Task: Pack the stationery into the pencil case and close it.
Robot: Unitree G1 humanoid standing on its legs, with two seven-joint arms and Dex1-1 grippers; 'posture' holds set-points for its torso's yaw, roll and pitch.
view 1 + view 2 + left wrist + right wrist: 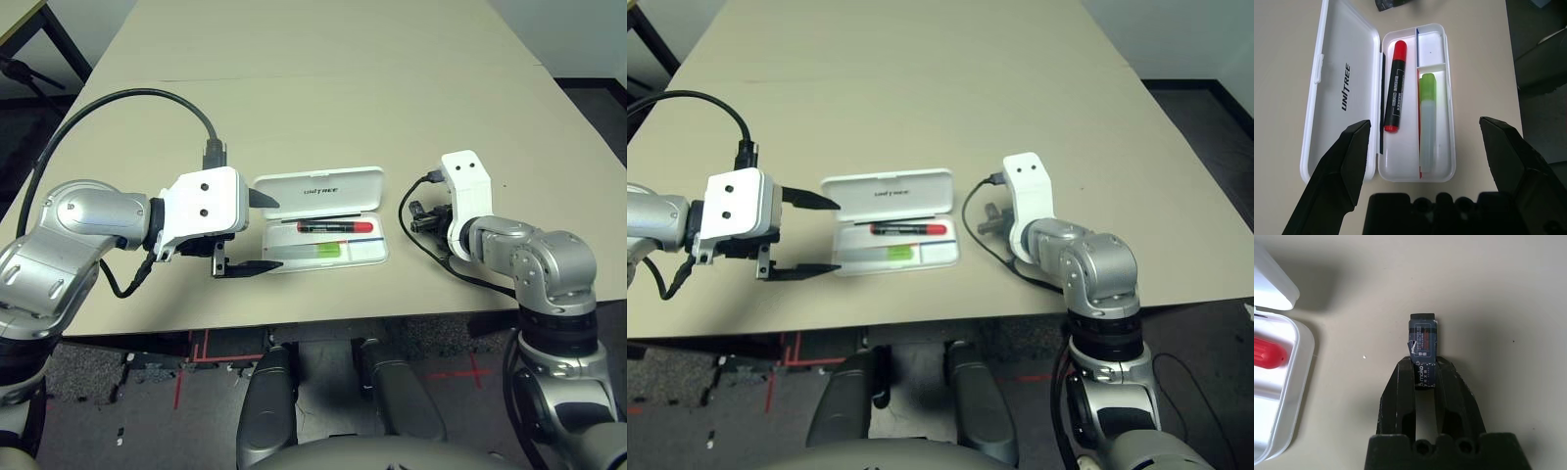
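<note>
The white pencil case [318, 188] lies open on the table, its lid [1342, 58] flat at the far side with "UNITREE" on it. In its tray lie the red marker with black barrel [1395, 88] and the lime-green highlighter [1427, 117], in separate long compartments. My left gripper [263, 232] is open at the case's left end, one finger beside the lid and one at the tray's near corner. Right of the case, my right gripper [1424, 369] is shut on the small dark eraser in its printed sleeve, low over the table.
The beige table [323, 88] stretches far behind the case. Its front edge runs just below the case and both grippers. A black cable [127, 98] loops from my left wrist. A small square compartment [1431, 48] of the tray holds nothing.
</note>
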